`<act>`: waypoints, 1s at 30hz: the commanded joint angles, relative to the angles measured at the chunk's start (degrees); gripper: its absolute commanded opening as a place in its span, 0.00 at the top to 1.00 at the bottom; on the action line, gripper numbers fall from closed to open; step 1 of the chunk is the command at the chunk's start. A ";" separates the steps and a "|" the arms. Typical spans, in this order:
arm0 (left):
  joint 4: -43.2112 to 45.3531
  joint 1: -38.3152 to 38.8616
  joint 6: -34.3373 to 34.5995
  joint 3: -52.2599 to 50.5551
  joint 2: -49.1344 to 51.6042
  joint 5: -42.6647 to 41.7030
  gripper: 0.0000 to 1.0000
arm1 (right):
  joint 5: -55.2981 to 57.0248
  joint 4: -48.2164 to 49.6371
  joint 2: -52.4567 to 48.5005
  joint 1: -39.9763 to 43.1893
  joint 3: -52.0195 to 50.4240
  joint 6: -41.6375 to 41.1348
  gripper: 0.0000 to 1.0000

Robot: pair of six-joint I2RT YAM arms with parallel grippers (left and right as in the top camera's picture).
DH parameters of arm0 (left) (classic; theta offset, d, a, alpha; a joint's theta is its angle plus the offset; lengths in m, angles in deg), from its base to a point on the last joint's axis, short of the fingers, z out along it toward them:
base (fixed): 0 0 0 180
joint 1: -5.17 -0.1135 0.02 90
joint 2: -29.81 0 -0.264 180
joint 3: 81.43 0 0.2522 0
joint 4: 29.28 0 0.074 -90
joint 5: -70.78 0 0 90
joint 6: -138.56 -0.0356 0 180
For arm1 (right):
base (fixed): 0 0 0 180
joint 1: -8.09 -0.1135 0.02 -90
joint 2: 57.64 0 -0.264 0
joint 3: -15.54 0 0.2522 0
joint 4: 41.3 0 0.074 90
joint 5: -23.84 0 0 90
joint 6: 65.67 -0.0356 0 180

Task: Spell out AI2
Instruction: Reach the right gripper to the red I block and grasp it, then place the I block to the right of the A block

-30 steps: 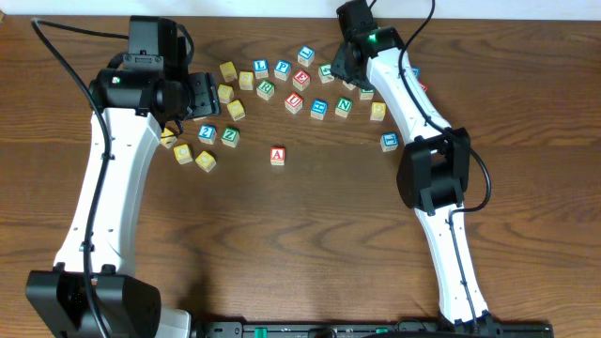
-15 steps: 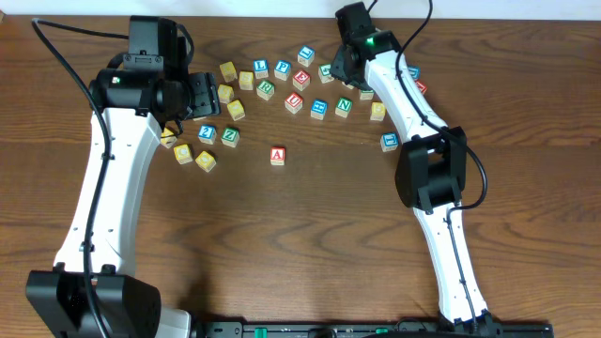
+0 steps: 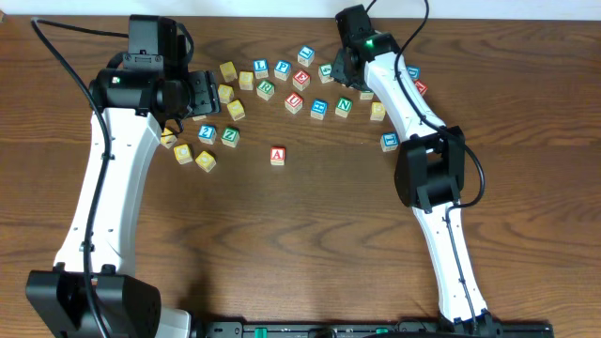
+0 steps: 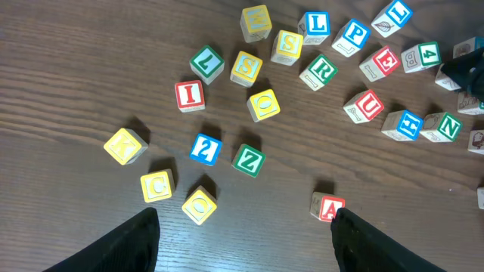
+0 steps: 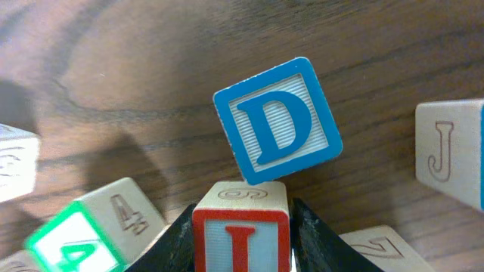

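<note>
A red A block (image 3: 277, 156) lies alone on the table in front of the block cluster; it also shows in the left wrist view (image 4: 330, 205). A blue 2 block (image 3: 208, 133) (image 4: 205, 149) lies at the left, beside a green Z. My right gripper (image 3: 344, 64) (image 5: 242, 223) is closing on a red I block (image 5: 242, 242) at the back of the cluster, just in front of a blue D block (image 5: 277, 121). Another red I block (image 4: 189, 95) lies near my left gripper (image 3: 202, 94) (image 4: 246, 253), which is open and empty above the table.
Several lettered blocks lie scattered across the back of the table, among them a green 4 (image 5: 76, 238), a J (image 5: 450, 155), a yellow O (image 4: 200, 205) and a yellow C (image 4: 157, 185). Bare wood stretches in front of the A block.
My right arm has shifted very slightly at the back of the cluster. The left arm and the blocks have not moved.
</note>
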 commanded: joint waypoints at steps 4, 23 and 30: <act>0.24 0.07 -0.57 -0.28 0.74 0.35 0.28 | 2.64 0.22 -1.22 0.85 0.48 7.61 0.69; 0.87 0.07 -0.57 -0.28 0.74 0.35 0.28 | 0.20 -1.60 12.90 0.98 0.76 15.43 0.76; 1.25 0.07 -0.57 -0.28 0.74 0.35 0.28 | -3.02 -14.03 24.61 0.52 0.76 15.43 0.77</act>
